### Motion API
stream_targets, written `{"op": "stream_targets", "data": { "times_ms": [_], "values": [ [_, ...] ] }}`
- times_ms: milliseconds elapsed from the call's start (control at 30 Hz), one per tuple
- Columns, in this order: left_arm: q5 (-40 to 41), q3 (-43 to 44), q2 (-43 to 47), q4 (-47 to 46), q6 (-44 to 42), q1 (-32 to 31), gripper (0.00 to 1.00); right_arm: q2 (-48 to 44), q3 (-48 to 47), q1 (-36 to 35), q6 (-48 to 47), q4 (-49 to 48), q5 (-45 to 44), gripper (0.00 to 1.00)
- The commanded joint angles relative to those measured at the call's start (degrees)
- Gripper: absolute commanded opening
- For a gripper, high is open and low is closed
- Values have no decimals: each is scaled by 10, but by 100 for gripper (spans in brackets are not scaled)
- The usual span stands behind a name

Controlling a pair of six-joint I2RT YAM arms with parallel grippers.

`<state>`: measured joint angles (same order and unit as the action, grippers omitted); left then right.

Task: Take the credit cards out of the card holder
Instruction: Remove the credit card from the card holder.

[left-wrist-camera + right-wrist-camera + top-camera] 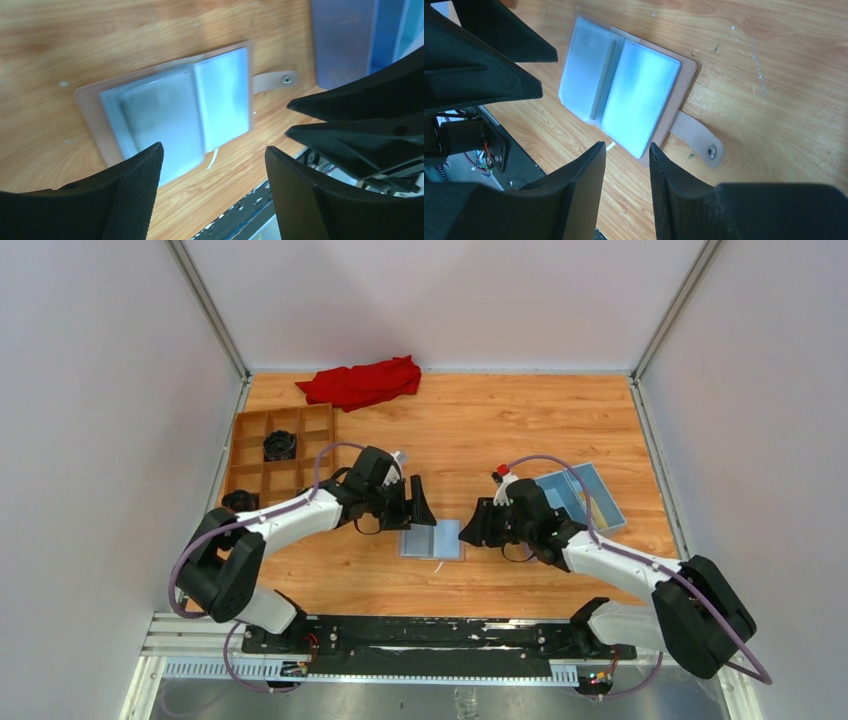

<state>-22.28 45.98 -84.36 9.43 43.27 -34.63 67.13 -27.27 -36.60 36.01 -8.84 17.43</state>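
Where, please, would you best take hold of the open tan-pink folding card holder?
Probably by its snap strap, coming from the side of the right tool: the tan-pink folding card holder lies open and flat on the wooden table, and only that strap juts clear.

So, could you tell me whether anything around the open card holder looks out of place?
Only a small white sliver on the table, touching the card holder at its near edge; I cannot tell what it is. The holder itself lies open and flat, apparently undamaged.
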Motion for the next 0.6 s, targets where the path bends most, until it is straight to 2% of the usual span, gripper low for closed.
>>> {"op": "stream_targets", "data": {
  "times_ms": [0, 200, 567],
  "values": [
    [49, -23, 18, 50, -27, 1, 78, 23, -9, 0, -7, -15, 9, 41],
    [17, -28, -12, 17, -26, 2, 76, 56, -19, 0, -17, -11, 11, 42],
    [13, -24, -49, 7, -29, 2, 77, 58, -11, 0, -12, -13, 6, 42]
  ]
}}
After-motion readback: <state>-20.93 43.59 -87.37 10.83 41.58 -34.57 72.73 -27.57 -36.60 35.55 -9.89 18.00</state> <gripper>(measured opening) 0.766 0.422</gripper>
